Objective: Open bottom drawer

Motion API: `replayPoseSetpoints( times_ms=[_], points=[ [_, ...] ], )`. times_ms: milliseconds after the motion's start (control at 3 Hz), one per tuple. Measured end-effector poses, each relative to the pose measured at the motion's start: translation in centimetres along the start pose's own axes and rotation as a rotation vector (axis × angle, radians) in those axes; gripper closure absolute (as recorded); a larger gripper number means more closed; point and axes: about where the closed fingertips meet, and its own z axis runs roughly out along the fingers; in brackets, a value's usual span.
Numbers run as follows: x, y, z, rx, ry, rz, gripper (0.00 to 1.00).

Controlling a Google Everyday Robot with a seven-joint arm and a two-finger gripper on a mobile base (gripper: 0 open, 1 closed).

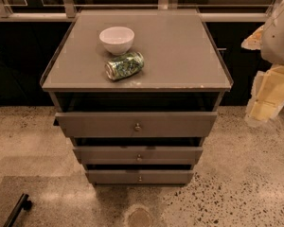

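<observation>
Far left, low on the speckled floor (38, 141), lies a dark bar (18, 209), unrelated to the task. On the grey tabletop (189, 56) a white bowl (117, 39) stands upright, left of centre. A green can (125, 65) lies on its side just in front of it, close but apparently not touching. Both sit back from the front edge, so they shouldn't interfere with a pull. Below are three stacked fronts. The bottom drawer (113, 176) is the slimmest and lowest, just above the floor, with its small knob (140, 178) at centre. A dark gap above it suggests it may be slightly ajar, but it is not properly open. Far right, the pincer (267, 96) hangs beside the cabinet above tabletop height, well apart from the knob. It is released. It likely needs to drop and swing left to reach the knob.
</observation>
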Motion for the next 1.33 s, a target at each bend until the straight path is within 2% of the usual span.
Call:
replayPoseSetpoints(
  times_ms=[333, 667, 1000, 1333],
  points=[
    [0.0, 0.0, 0.0, 0.000, 0.000, 0.000, 0.00],
    [0.4, 0.4, 1.1, 0.023, -0.057, -0.001, 0.00],
    [2.2, 3.3, 6.6, -0.015, -0.195, 0.001, 0.00],
    [3.7, 7.8, 16.5, -0.115, -0.390, 0.058, 0.00]
  ],
)
